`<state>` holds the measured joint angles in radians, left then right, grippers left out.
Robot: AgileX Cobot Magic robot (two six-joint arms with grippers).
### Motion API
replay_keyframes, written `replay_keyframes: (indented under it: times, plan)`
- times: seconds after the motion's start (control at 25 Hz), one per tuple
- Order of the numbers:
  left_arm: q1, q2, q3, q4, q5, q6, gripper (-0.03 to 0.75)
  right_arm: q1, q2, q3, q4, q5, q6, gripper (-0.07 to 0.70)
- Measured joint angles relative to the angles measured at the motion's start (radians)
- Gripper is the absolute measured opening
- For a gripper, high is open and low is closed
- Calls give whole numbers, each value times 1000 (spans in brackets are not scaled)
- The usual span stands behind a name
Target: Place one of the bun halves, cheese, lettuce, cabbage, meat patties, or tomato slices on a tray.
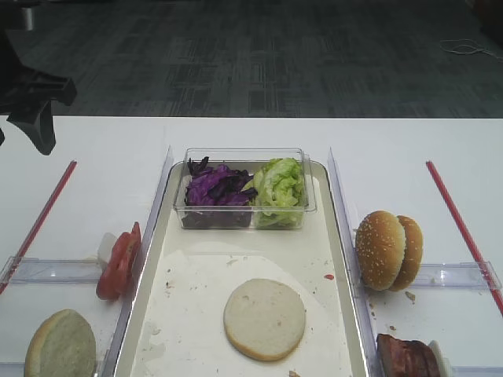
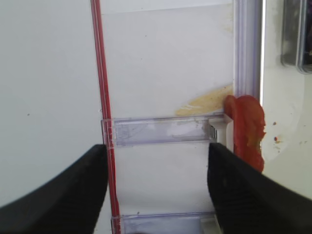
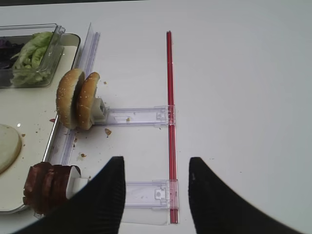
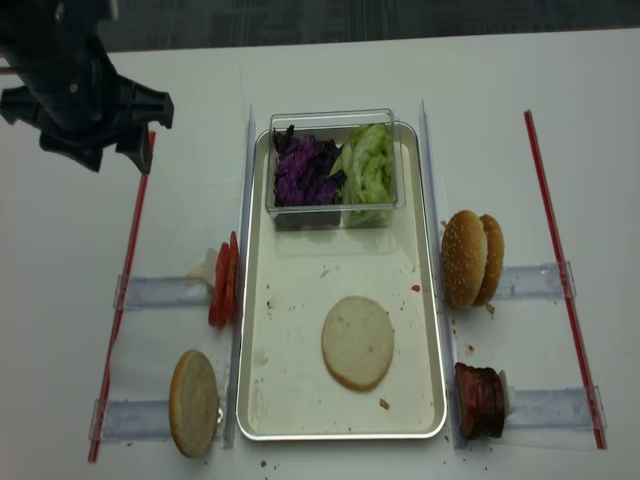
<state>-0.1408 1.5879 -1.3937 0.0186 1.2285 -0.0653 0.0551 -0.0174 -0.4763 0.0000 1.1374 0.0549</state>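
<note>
Tray (image 4: 262, 400): centre of bench (image 1: 393, 141), one bun half (image 4: 358, 342) lying flat on it, cut face up.
Spare bun half (image 4: 194, 403): on edge in near-left rack, easy to pinch.
Tomato slices (image 4: 222, 282): on edge, left of tray.
Left hand (image 2: 156, 185): open, empty, above tomato rack.
Right hand (image 3: 156, 190): open, empty.
Writing: none readable.
</note>
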Motion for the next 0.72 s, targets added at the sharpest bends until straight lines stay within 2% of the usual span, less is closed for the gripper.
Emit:
replay_keyframes:
  times: [0.2, 0.56, 0.72]
  plan:
    - [0, -111, 33, -9, 1, 6, 420, 0, 0, 0, 0, 0, 0, 324]
    - [0, -329, 243, -2, 9, 6, 419, 0, 0, 0, 0, 0, 0, 324]
    - [0, -422, 291, 2, 12, 6, 418, 0, 0, 0, 0, 0, 0, 324]
